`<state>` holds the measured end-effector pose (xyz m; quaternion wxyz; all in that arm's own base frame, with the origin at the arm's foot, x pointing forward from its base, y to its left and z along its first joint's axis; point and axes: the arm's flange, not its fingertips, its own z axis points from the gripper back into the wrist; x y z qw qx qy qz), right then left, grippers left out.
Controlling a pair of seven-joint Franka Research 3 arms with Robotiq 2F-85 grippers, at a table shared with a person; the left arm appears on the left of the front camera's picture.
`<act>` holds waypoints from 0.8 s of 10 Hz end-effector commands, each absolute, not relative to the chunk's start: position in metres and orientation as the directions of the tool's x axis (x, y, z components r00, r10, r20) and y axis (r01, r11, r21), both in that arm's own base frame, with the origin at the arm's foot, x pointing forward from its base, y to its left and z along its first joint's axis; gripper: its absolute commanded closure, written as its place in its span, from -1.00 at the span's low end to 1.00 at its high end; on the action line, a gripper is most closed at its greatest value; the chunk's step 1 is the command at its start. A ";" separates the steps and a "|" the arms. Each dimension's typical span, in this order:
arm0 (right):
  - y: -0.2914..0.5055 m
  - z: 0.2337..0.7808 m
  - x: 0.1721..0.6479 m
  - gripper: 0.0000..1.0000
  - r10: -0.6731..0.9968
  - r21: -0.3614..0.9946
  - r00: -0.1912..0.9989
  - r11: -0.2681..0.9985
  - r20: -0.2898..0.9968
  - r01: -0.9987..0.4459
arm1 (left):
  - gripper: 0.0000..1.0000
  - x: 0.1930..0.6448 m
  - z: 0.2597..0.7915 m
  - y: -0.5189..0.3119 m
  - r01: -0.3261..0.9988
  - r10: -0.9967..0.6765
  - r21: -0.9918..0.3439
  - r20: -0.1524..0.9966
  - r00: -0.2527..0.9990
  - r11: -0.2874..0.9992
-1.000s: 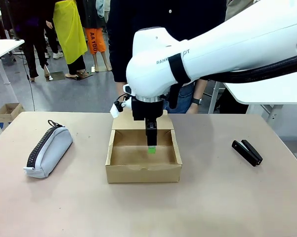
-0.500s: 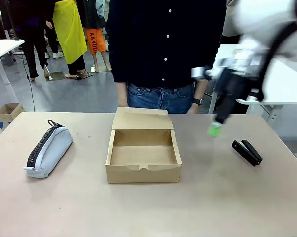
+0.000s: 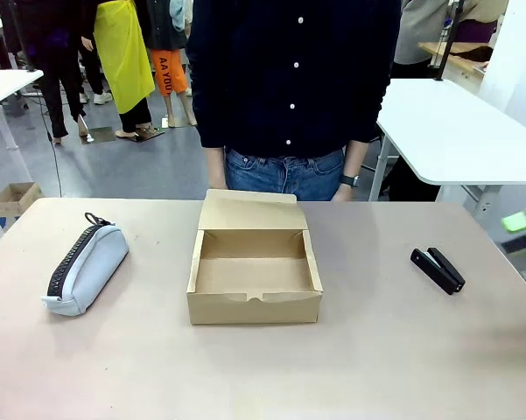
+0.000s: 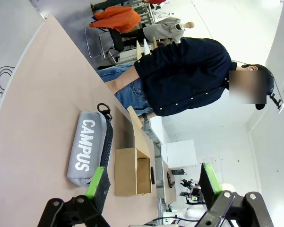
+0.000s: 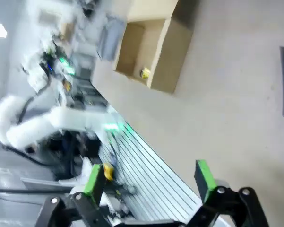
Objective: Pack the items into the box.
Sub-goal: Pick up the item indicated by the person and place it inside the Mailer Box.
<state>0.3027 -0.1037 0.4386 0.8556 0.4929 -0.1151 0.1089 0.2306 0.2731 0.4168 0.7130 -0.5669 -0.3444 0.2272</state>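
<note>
L end effector (image 4: 152, 179), R end effector (image 5: 149, 178): jaws apart, empty.

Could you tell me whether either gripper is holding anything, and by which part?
Nothing: the left gripper and right gripper are open and empty; pouch and stapler lie on the table.

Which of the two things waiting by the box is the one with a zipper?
The pale grey-blue pouch left of the cardboard box; the small black stapler on the right has none.
</note>
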 end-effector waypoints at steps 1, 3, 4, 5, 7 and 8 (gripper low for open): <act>-0.124 0.399 0.275 -1.00 -0.254 0.919 0.916 0.326 0.310 -0.221 | -1.00 0.230 0.416 0.269 0.099 0.720 -0.963 0.253 0.646 0.250; -0.135 0.355 0.243 -1.00 -0.406 0.938 0.855 0.258 0.323 -0.232 | -1.00 0.230 0.416 0.269 0.099 0.720 -0.963 0.253 0.646 0.250; -0.164 0.410 0.282 -1.00 -0.231 0.920 0.935 0.349 0.269 -0.179 | -1.00 0.230 0.416 0.269 0.099 0.720 -0.963 0.253 0.646 0.250; -0.164 0.410 0.282 -1.00 -0.231 0.920 0.935 0.349 0.269 -0.179 | -1.00 0.230 0.416 0.269 0.099 0.720 -0.963 0.253 0.646 0.250; -0.164 0.410 0.282 -1.00 -0.231 0.920 0.935 0.349 0.269 -0.179 | -1.00 0.230 0.416 0.269 0.099 0.720 -0.963 0.253 0.646 0.250; -0.164 0.410 0.282 -1.00 -0.231 0.920 0.935 0.349 0.269 -0.179 | -1.00 0.230 0.416 0.269 0.099 0.720 -0.963 0.253 0.646 0.250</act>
